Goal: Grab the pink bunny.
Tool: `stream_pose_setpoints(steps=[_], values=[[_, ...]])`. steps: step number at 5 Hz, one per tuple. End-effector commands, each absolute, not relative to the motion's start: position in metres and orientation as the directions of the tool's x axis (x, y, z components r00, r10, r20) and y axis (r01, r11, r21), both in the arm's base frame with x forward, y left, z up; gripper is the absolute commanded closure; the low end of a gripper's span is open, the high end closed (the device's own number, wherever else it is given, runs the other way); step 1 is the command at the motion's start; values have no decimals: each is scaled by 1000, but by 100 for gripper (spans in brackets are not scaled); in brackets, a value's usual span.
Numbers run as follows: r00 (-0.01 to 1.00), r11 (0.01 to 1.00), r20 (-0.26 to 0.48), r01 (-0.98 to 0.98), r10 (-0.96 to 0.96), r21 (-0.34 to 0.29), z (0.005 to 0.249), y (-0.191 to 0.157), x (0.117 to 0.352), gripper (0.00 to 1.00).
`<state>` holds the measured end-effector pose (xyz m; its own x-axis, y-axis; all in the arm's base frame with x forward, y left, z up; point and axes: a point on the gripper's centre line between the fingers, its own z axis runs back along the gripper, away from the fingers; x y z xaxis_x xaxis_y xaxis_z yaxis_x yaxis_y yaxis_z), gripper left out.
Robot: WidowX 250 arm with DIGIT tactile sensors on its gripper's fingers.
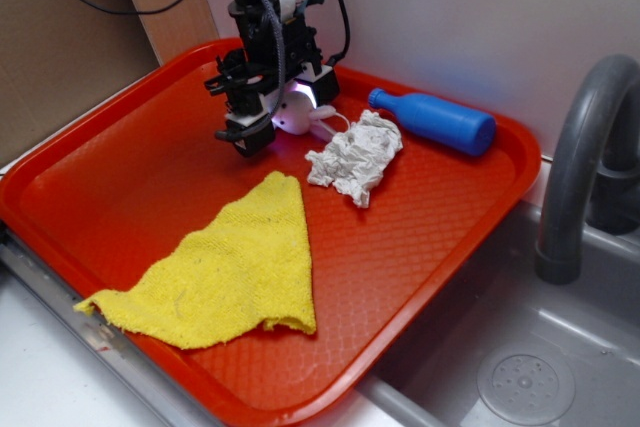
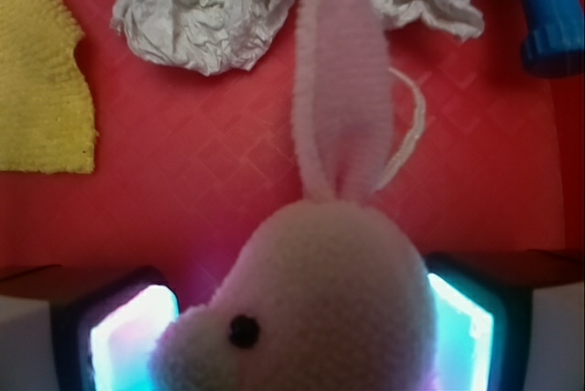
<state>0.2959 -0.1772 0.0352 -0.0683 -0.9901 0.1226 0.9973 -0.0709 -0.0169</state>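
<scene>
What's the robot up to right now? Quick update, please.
Hand down around pink bunny, fingers either side. Grip unconfirmed. Paper wad beside, not blocking.

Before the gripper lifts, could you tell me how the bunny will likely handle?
The bunny looks like fuzzy plush, so it probably squashes between the fingers rather than slipping. Its long ear lies limp on the tray, so it will likely dangle. It seems light.

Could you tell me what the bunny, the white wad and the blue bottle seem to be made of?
Pink bunny: soft fuzzy plush, matte nap visible on its ear. White wad: crumpled paper, judging by sharp creases. Blue bottle: probably smooth plastic, with a slight sheen.
</scene>
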Motion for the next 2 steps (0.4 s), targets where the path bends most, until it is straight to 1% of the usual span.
stream_pose_setpoints(steps=[1, 2], values=[[-49, -44, 130, 998, -990, 36, 55, -187, 283, 100], [178, 180, 73, 983, -981, 28, 90, -185, 279, 100]])
